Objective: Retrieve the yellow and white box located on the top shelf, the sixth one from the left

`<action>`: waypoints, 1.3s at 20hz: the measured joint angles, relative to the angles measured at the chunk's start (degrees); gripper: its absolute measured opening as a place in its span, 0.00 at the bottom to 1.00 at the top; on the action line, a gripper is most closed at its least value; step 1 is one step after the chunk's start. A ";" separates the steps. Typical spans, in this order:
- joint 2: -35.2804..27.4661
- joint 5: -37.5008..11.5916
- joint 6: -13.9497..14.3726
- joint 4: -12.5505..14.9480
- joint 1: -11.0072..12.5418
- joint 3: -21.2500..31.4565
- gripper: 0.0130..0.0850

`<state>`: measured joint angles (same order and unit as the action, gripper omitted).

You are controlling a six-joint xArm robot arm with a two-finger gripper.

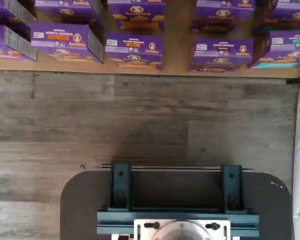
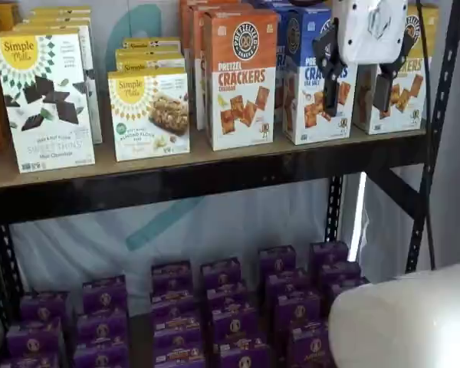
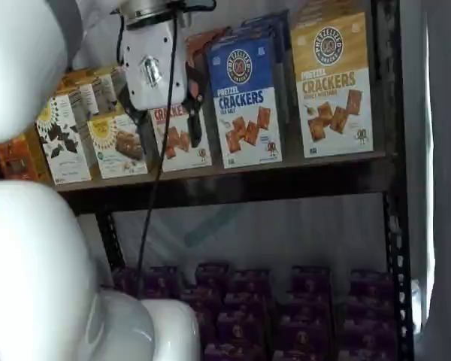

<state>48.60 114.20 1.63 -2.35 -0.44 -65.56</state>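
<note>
The yellow and white box (image 3: 332, 83) stands at the right end of the top shelf (image 3: 233, 177), yellow above, white below, with orange "CRACKERS" lettering. In a shelf view the box (image 2: 411, 96) is partly hidden behind my gripper (image 2: 359, 84), above the shelf board (image 2: 215, 165). The gripper's white body hangs at the height of the top shelf's boxes, in front of them. Its two black fingers point down with a plain gap between them and hold nothing. In a shelf view the gripper (image 3: 171, 128) shows before the orange-topped box.
An orange-topped crackers box (image 2: 241, 77) and a blue-topped one (image 3: 244, 98) stand left of the target. Simple Mills boxes (image 2: 50, 100) fill the shelf's left. Purple boxes (image 1: 135, 50) lie on the lower level. A black upright (image 2: 437, 130) stands at the right. The dark mount (image 1: 175, 200) shows in the wrist view.
</note>
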 joint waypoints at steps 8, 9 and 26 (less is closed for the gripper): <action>0.66 -1.83 -0.73 0.30 0.61 0.62 1.00; 0.53 -1.82 -1.13 0.42 0.97 0.63 1.00; -1.31 -13.82 -13.35 4.95 12.32 4.65 1.00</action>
<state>47.29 100.38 -11.72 2.60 11.88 -60.91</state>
